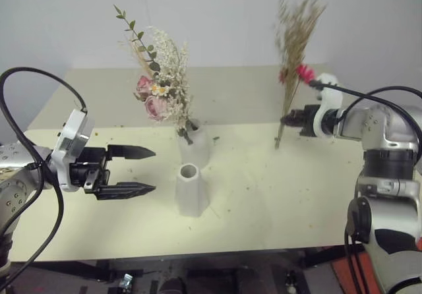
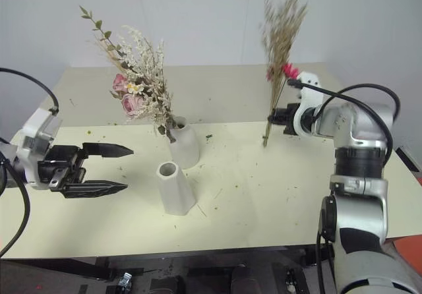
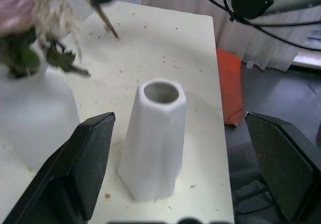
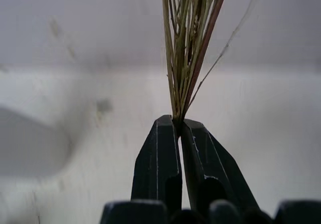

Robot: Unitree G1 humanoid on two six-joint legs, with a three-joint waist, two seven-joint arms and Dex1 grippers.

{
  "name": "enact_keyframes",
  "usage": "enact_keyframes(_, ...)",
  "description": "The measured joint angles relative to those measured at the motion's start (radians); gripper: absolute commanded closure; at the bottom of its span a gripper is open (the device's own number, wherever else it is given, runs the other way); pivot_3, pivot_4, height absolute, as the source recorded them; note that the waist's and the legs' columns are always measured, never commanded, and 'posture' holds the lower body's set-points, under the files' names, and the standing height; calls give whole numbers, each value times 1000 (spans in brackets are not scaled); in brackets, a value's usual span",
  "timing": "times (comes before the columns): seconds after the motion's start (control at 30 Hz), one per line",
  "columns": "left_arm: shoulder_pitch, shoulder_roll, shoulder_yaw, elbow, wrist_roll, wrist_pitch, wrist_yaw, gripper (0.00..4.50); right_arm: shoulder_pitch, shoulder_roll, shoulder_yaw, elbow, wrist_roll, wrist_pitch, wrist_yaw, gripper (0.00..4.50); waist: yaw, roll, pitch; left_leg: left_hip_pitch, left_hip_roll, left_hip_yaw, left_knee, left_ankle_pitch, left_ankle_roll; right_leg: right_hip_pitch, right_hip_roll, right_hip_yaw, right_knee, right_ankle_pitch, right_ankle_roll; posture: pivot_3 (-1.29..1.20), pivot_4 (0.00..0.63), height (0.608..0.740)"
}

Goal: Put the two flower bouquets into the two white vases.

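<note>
Right gripper (image 1: 288,118) pinches the upright grassy spray (image 1: 295,50) aloft; left gripper (image 1: 135,171), fingers spread empty, faces the faceted vase (image 1: 190,190).

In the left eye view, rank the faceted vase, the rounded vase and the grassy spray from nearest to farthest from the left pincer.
1. The faceted vase: empty, just to the right of the open left pincer.
2. The rounded vase: behind the faceted one, holding the pink-and-white bouquet.
3. The grassy spray: across the table, clamped upright in the right pincer.
</note>
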Motion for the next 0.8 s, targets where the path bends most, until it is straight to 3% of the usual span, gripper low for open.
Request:
enact_keyframes(0.13, 50, 9, 60, -5, -1, -3, -14, 0, 34, 43, -89, -131, 128, -118, 82, 4498, 2, 0, 0, 1, 0, 0, 0, 0, 0, 1, 0, 0, 0, 0, 1, 0, 150, 740)
enact_keyframes(0.3, 109, 16, 100, -26, -2, -2, -12, 0, 57, 77, -101, -225, 274, -193, 215, 4498, 0, 0, 0, 2, 1, 0, 0, 0, 0, 1, 0, 0, 0, -1, 1, 0, 150, 740)
enact_keyframes(0.6, 148, 21, 149, -85, -41, 18, 26, 0, 59, 141, 78, -289, 451, -174, 359, 4498, 2, 0, 0, 2, 2, 0, 0, 0, 0, 1, 1, 0, 0, 0, 0, 0, 150, 740)
enact_keyframes(0.8, 152, 21, 151, -90, -47, 21, 39, 0, 80, 138, 182, -317, 466, -188, 429, 4498, 4, 0, 0, 2, 2, 0, 0, 0, 0, 1, 1, 0, 0, -1, 1, 0, 150, 740)
